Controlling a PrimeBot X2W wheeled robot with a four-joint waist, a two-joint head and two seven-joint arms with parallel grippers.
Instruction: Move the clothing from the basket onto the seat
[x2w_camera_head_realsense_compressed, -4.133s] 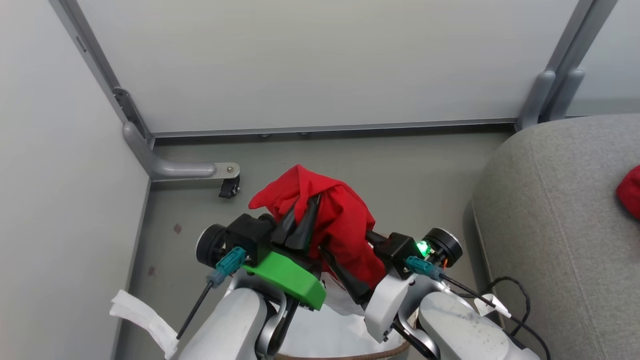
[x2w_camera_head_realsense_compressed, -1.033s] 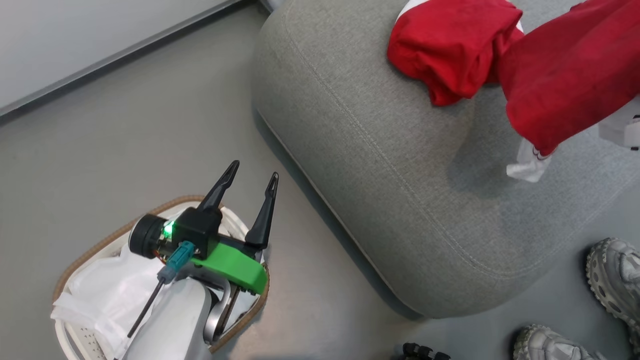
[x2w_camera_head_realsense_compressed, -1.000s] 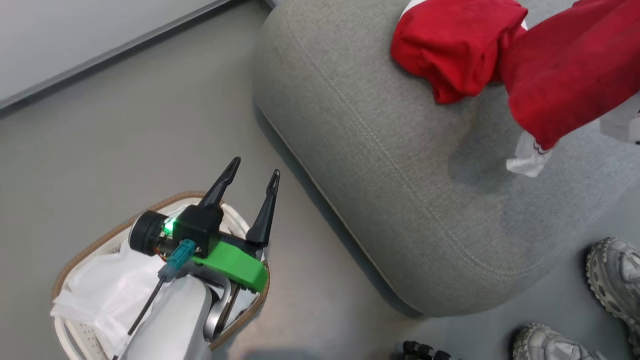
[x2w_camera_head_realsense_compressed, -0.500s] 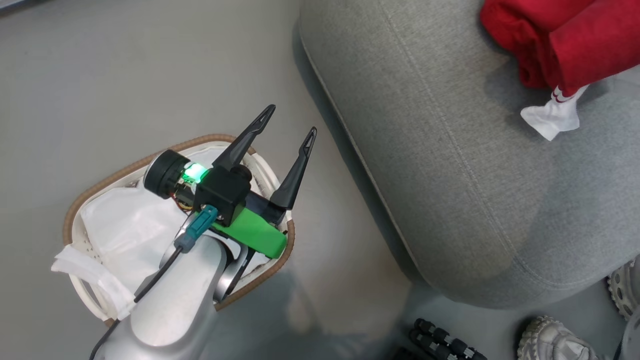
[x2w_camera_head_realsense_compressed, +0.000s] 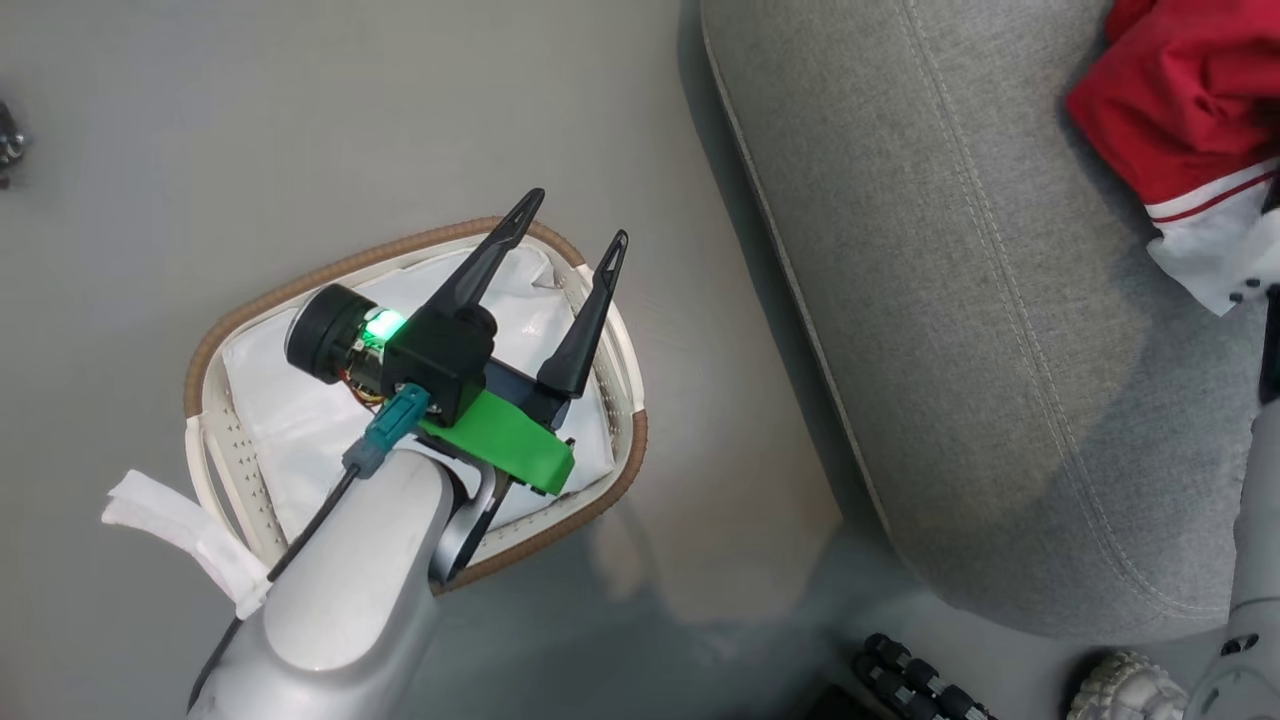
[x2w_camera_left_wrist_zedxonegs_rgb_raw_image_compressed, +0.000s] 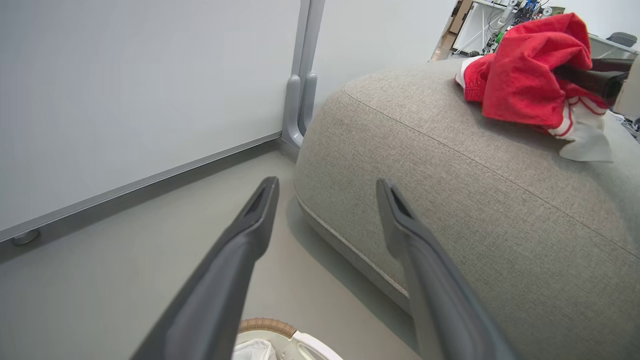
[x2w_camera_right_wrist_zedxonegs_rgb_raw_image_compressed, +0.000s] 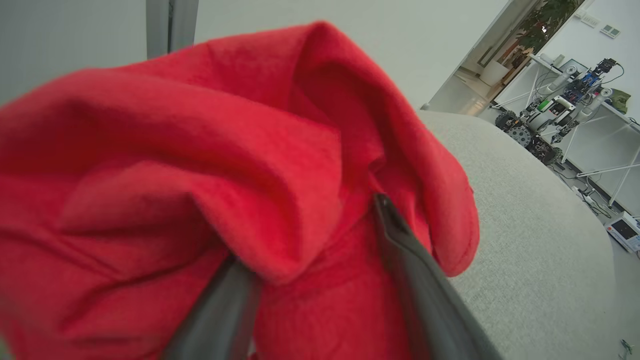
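clothing (x2w_camera_head_realsense_compressed: 1170, 110) — red, on the seat (x2w_camera_head_realsense_compressed: 950, 300), bunched round the right hand (x2w_camera_right_wrist_zedxonegs_rgb_raw_image_compressed: 307, 230), grip impossible to tell; left hand (x2w_camera_head_realsense_compressed: 577, 217) spread open above the basket (x2w_camera_head_realsense_compressed: 300, 285), well apart.

Grey floor (x2w_camera_head_realsense_compressed: 150, 120), white wall panel (x2w_camera_left_wrist_zedxonegs_rgb_raw_image_compressed: 125, 100)

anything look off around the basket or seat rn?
A white strip hangs from the left arm's cable, lower left in the head view. Otherwise the basket sits upright, the red clothing is bunched on the seat, and the left end effector is open above the basket.
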